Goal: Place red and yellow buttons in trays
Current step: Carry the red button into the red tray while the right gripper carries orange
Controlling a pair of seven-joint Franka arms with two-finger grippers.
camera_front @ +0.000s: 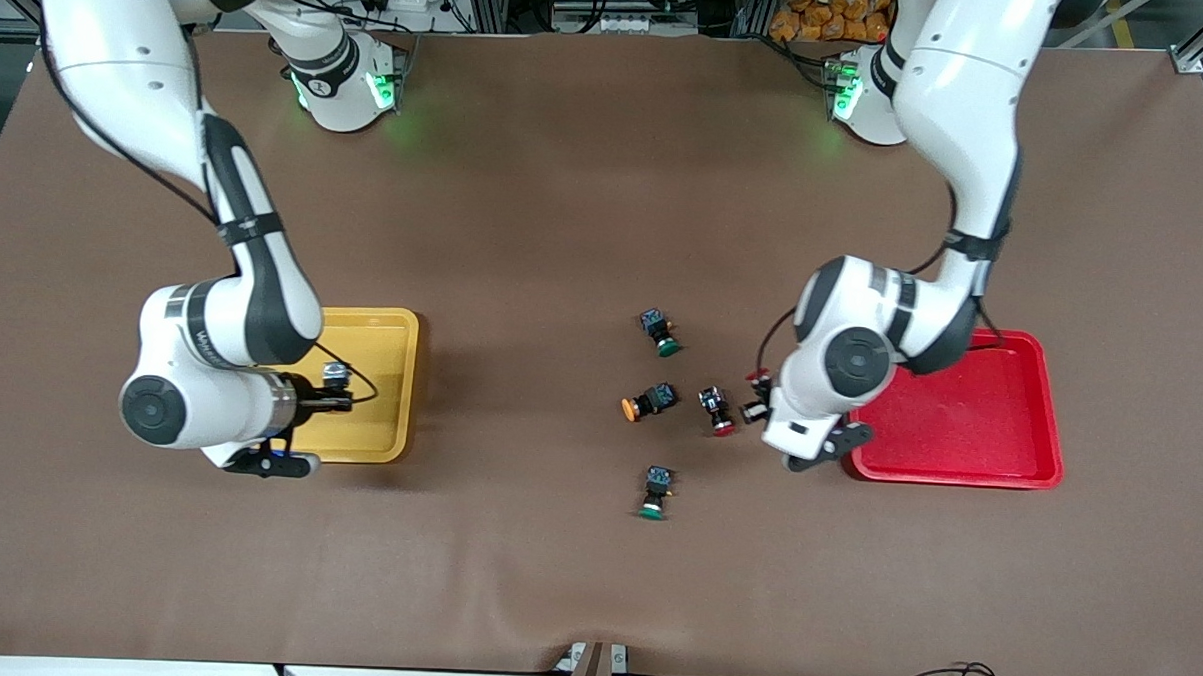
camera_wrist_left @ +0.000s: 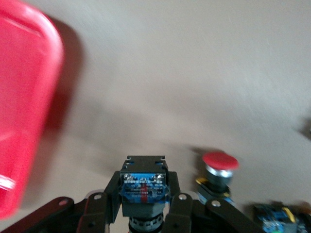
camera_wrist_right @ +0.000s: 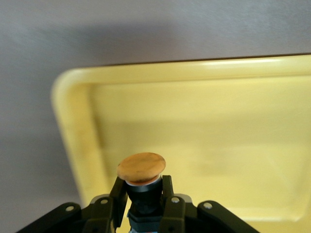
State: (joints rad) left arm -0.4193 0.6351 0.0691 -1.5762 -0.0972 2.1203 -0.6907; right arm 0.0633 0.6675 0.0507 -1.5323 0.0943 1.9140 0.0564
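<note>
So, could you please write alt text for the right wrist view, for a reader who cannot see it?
The right claw is shut on a push-button with an orange-yellow cap and holds it over the yellow tray. The tray's floor, as far as it shows, is bare, and brown table lies beside its rim.

Red buttons (camera_front: 723, 411) two, yellow (camera_front: 647, 403) two, green (camera_front: 661, 334) two; trays (camera_front: 969, 421) two.

1. A brown table (camera_front: 585, 227) cover spans most of the front view.
2. One green-capped switch (camera_front: 659, 332) lies near the table's middle.
3. A second green-capped switch (camera_front: 655, 492) lies nearer the front camera, well apart from the first.
</note>
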